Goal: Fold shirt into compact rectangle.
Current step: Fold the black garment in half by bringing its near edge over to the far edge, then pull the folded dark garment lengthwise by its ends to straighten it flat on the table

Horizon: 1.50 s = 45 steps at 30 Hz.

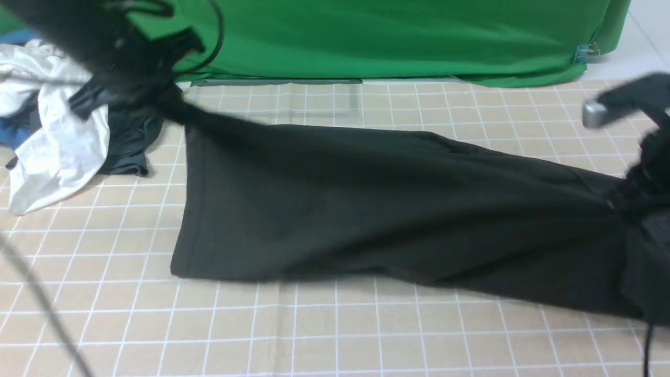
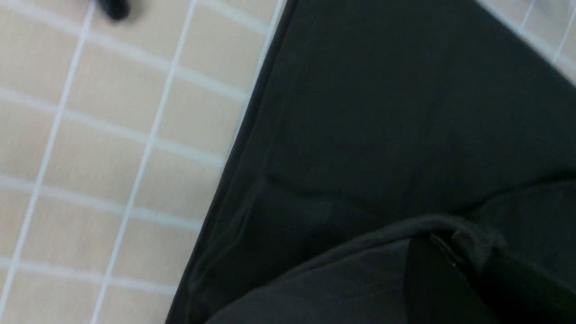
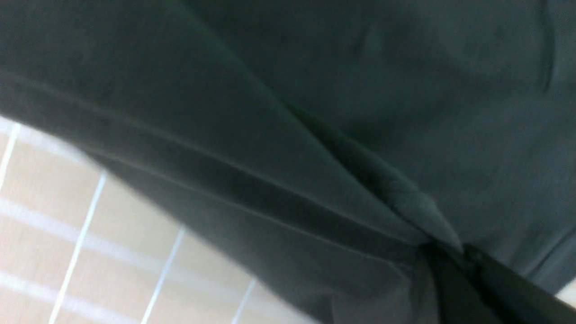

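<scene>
work surface – flat table top covered in a beige sheet with a white grid of squares; it fills the lower and middle front view and shows under both wrist cameras.

backdrop – bright green cloth hanging along the far edge of the table, its hem lying in soft folds on the surface; a pale floor shows past its right end.

shirt – plain black, matte cotton, stretched wide across the middle of the table between the two arms. the left end is spread wide, only its far corner pinched and lifted off the surface, the right end bunches at the right edge of the view, and the near hem lies on the grid. no logo or label can be made out.

clothes heap – far left of the table, close beside the spread cloth: a crumpled white garment, a smaller dark garment and a scrap of blue fabric.

left gripper – blurred, raised at the far left; jaws closed tight, pinching the shirt's far corner. one dark finger presses into the fold.

right gripper – at the right edge, low; jaws closed, clamping a ridge of shirt fabric.

clip – small, on the backdrop's right corner.
</scene>
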{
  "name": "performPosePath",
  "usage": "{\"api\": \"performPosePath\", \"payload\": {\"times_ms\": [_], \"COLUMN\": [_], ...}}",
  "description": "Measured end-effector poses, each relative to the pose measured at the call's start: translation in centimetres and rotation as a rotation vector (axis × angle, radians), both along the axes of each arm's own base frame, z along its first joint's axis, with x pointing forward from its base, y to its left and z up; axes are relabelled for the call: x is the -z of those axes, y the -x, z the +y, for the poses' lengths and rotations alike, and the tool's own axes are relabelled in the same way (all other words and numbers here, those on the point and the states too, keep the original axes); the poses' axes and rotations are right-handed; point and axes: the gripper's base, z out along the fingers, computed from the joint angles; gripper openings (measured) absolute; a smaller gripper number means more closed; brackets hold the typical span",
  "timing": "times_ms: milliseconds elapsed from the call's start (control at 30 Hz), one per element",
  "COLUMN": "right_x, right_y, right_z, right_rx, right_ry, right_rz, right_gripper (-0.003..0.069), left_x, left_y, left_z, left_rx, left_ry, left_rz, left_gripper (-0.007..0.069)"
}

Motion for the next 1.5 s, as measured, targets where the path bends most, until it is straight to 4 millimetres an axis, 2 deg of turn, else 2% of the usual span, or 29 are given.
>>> {"api": "performPosePath", "payload": {"times_ms": [167, 233, 333, 500, 633, 700, 733, 767, 800, 867, 933, 1000, 1033, 1133, 1200, 1233, 1333, 1400, 1500], "right_x": [0.1, 0.2, 1.1, 3.3, 5.5, 6.0, 6.0, 6.0, 5.9, 5.2, 4.5, 3.3, 2.5, 0.0, -1.0, -1.0, -0.8, 0.0, 1.7], "right_y": [-4.7, -5.9, -9.0, -11.7, -13.0, -13.3, -13.4, -13.4, -13.3, -13.0, -12.4, -11.6, -11.2, -10.0, -9.0, -8.9, -6.6, -5.6, -4.5], "right_z": [0.1, 0.1, 0.3, 0.4, 0.4, 0.4, 0.3, 0.3, 0.3, 0.3, 0.1, -0.1, -0.5, -1.9, -3.7, -3.8, -7.4, -8.8, -10.6], "right_rx": [-0.001, -0.001, -0.003, -0.001, 0.013, 0.038, 0.049, 0.055, 0.077, 0.105, 0.127, 0.142, 0.153, 0.193, 0.24, 0.246, 0.344, 0.388, 0.45], "right_ry": [0.0, 0.0, -0.001, -0.001, -0.004, -0.011, -0.009, -0.011, -0.017, -0.022, -0.007, 0.009, 0.012, 0.005, 0.003, 0.003, 0.0, -0.012, -0.042], "right_rz": [-0.025, -0.032, -0.051, -0.053, -0.065, -0.075, -0.079, -0.079, -0.072, -0.043, -0.009, 0.022, 0.029, 0.002, -0.004, -0.003, 0.041, 0.078, 0.111], "right_gripper": [0.0041, 0.0041, 0.0041, 0.0043, 0.0109, 0.02, 0.0258, 0.0271, 0.0374, 0.0449, 0.0467, 0.0446, 0.0391, 0.0153, 0.0058, 0.0058, 0.0036, 0.0042, 0.0116], "left_x": [0.6, 1.4, 3.4, 6.1, 7.9, 8.1, 8.0, 8.0, 7.6, 6.7, 5.8, 4.5, 3.9, 2.0, 1.4, 0.9, 1.6, 3.1, 5.3], "left_y": [-4.7, -5.6, -8.2, -9.9, -10.7, -11.1, -11.2, -11.3, -11.4, -11.1, -10.6, -9.8, -9.1, -7.9, -7.0, -6.9, -4.6, -3.0, -0.7], "left_z": [-0.1, -0.1, 0.2, 0.3, 0.3, 0.4, 0.4, 0.4, 0.4, 0.3, 0.2, 0.1, 0.1, -0.1, -0.1, -0.1, -1.1, -2.1, -4.1], "left_rx": [0.001, 0.0, -0.006, 0.005, 0.016, 0.022, 0.023, 0.023, 0.024, 0.028, 0.046, 0.09, 0.126, 0.185, 0.213, 0.213, 0.266, 0.307, 0.362], "left_ry": [0.002, 0.002, -0.025, -0.047, -0.059, -0.072, -0.076, -0.076, -0.076, -0.066, -0.063, -0.075, -0.082, -0.097, -0.109, -0.11, -0.117, -0.122, -0.128], "left_rz": [-0.063, -0.059, -0.068, -0.06, -0.074, -0.107, -0.123, -0.127, -0.15, -0.158, -0.144, -0.13, -0.106, -0.101, -0.098, -0.107, -0.031, 0.043, 0.109], "left_gripper": [0.0028, 0.0028, 0.0028, 0.0029, 0.0043, 0.0081, 0.0111, 0.0124, 0.0181, 0.0242, 0.0266, 0.0259, 0.023, 0.0116, 0.0037, 0.0037, 0.0011, 0.0011, 0.0011]}}
